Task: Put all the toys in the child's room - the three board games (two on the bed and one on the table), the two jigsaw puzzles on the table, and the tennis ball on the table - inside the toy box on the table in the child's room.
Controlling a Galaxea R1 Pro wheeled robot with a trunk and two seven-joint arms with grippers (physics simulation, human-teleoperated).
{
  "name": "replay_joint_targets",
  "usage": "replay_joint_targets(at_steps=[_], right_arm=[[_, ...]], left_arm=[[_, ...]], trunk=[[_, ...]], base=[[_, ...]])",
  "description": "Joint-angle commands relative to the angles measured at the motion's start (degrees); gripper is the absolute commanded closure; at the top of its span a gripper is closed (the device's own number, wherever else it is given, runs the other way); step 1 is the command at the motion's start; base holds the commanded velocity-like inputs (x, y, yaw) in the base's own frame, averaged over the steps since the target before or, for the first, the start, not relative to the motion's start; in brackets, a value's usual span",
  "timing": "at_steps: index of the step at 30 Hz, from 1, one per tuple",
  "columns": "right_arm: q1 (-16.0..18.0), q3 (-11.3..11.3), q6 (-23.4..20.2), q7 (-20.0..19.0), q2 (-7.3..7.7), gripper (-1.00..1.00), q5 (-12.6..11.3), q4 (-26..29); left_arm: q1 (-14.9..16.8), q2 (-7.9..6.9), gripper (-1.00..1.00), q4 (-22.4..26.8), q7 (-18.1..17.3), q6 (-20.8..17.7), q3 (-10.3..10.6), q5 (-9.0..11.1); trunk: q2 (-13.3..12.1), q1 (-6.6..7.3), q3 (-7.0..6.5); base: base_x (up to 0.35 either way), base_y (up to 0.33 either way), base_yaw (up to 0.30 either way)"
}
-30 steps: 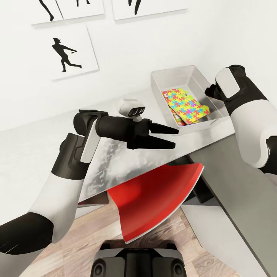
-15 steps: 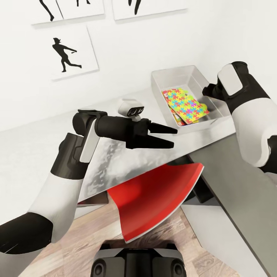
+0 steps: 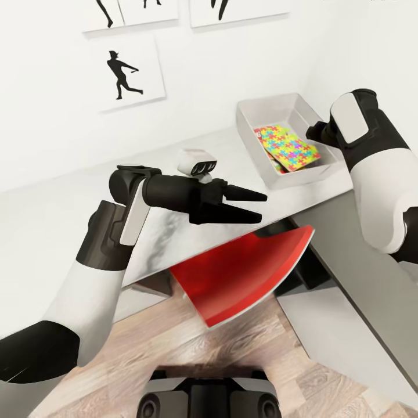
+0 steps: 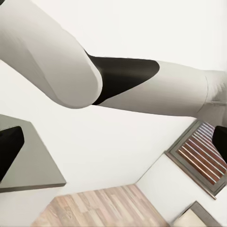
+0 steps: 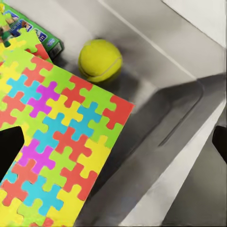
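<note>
While the left tool (image 3: 254, 204) hovers parted and empty, the toy box (image 3: 255, 119) on the worktop's (image 3: 69, 209) far right holds jigsaw puzzles (image 5: 56, 137), one tennis ball (image 5: 100, 60), one board game (image 5: 40, 38); right tool's state unclear.

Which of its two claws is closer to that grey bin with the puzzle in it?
Right. The right gripper sits at the toy box rim; the left gripper hovers over the table, apart from it.

The bin (image 3: 264, 107) is light grey. The puzzle (image 3: 288, 146) in it is a patchwork of yellow, green, red, cyan and purple pieces. The ball (image 5: 100, 60) is yellow-green. The game box (image 5: 35, 35) is green-edged. The counter (image 3: 69, 215) is pale grey and mottled. The chair seat (image 3: 241, 273) is red. The floor (image 3: 174, 342) is brown planks.
</note>
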State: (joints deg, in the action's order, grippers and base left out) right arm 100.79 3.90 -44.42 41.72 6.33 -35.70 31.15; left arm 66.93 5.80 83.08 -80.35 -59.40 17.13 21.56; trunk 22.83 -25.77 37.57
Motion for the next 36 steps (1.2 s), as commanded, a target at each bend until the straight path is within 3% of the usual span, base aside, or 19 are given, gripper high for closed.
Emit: replay_joint_targets(at_steps=[1, 36], right_arm=[[0.0, 0.4, -0.2, 0.5, 0.08, -1.0, -0.6, 0.1], [0.0, 0.4, -0.1, 0.9, 0.17, -1.0, -0.5, 0.5]], left_arm=[[0.0, 0.01, -1.0, 0.0, -0.1, -0.6, 0.0, 0.2], [0.0, -0.42, -1.0, 0.0, -0.1, -0.6, 0.0, 0.1]], trunk=[[0.1, -0.01, -0.02], [0.1, -0.01, -3.28]], base=[[-0.248, 0.163, 0.0], [-0.056, 0.036, -0.016]])
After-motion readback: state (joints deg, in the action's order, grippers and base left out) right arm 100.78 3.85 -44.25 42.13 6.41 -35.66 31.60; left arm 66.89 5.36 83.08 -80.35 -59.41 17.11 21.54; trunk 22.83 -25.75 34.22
